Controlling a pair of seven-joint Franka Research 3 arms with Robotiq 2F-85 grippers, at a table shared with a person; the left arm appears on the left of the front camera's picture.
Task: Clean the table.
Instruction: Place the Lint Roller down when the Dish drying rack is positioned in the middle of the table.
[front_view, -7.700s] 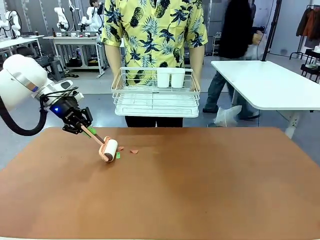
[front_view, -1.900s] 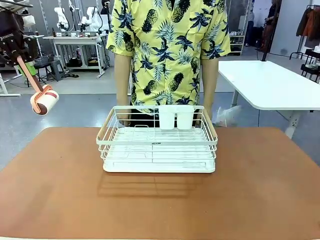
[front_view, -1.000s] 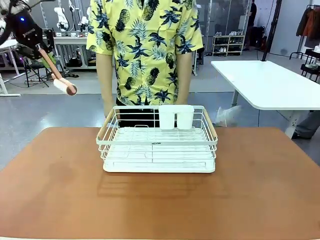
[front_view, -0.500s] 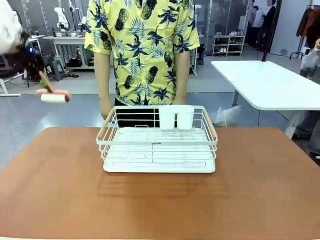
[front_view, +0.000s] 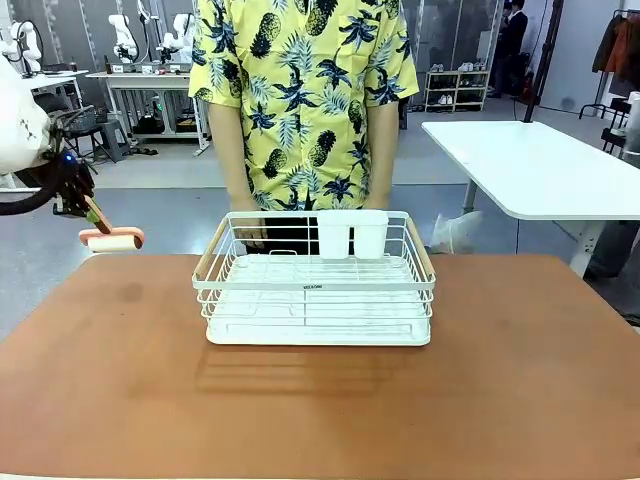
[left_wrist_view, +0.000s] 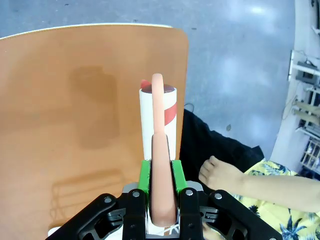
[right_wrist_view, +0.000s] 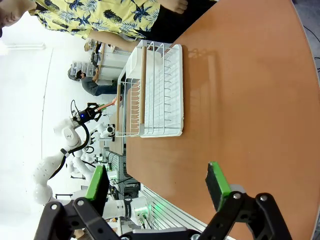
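Observation:
The reddish-brown table (front_view: 480, 380) holds a white wire dish rack (front_view: 315, 290) at its middle. My left gripper (front_view: 88, 207) hangs over the table's far left corner, shut on the pink handle of a lint roller (front_view: 112, 240) whose white roll lies level just above the tabletop. In the left wrist view the green pads (left_wrist_view: 145, 176) clamp the lint roller's handle (left_wrist_view: 161, 170), with the roll (left_wrist_view: 157, 112) over the table (left_wrist_view: 60, 75) edge. My right gripper (right_wrist_view: 156, 182) is open with nothing in it, above the table (right_wrist_view: 250, 100), looking at the dish rack (right_wrist_view: 155, 90).
A person in a yellow patterned shirt (front_view: 300, 90) stands at the far side, hands behind the rack; one hand (left_wrist_view: 220, 172) shows near the roller. Two white cups (front_view: 350, 238) stand in the rack. A white table (front_view: 530, 165) is at the right. A darker patch (front_view: 130, 292) marks the tabletop.
My left arm brought the roller down from high at the left to just above the table's far left corner, and the roll turned level. The rack stayed put.

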